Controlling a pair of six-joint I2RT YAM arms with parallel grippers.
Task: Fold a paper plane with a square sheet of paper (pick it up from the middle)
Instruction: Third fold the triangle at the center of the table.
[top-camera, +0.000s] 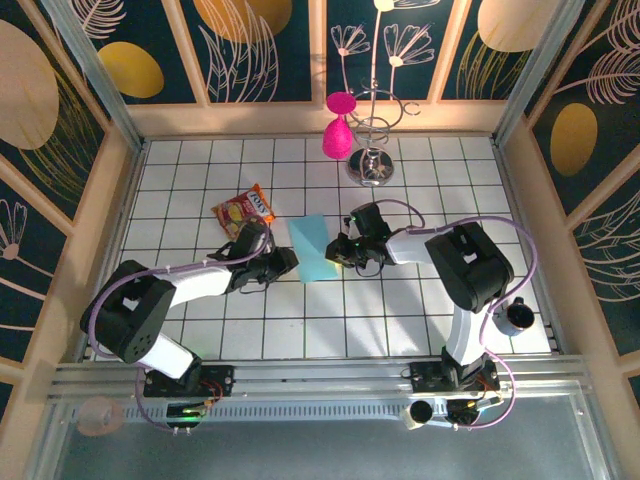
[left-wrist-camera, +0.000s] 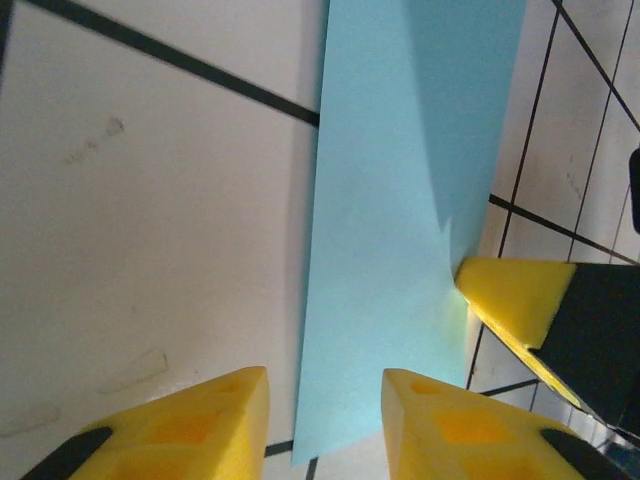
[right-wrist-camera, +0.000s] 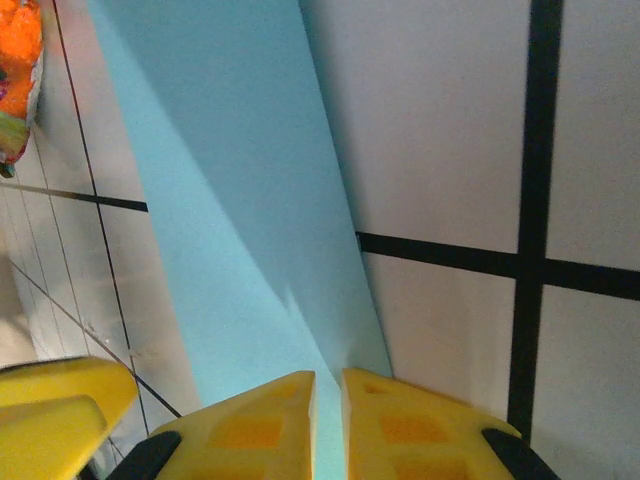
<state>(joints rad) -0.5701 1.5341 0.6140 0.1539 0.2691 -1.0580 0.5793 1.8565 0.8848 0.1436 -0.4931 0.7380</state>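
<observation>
The square sheet of paper (top-camera: 312, 248) is light blue and lies on the tiled table as a narrow strip between the two arms. My left gripper (top-camera: 290, 259) is at its left edge, and in the left wrist view it (left-wrist-camera: 325, 378) stands open over the near corner of the paper (left-wrist-camera: 400, 200). My right gripper (top-camera: 338, 250) is at the right edge. In the right wrist view it (right-wrist-camera: 328, 378) is slightly open over the paper (right-wrist-camera: 230, 200), which lies flat with a shadow's edge running to the jaws. The right gripper's yellow finger (left-wrist-camera: 510, 292) shows at that edge. A paper plane is out of view.
A red-and-yellow snack packet (top-camera: 244, 210) (right-wrist-camera: 18, 70) lies just behind and left of the paper. A pink vase-like thing (top-camera: 337, 135) and a metal stand (top-camera: 375, 160) stand at the back. A dark mug (top-camera: 520, 316) sits at the right edge.
</observation>
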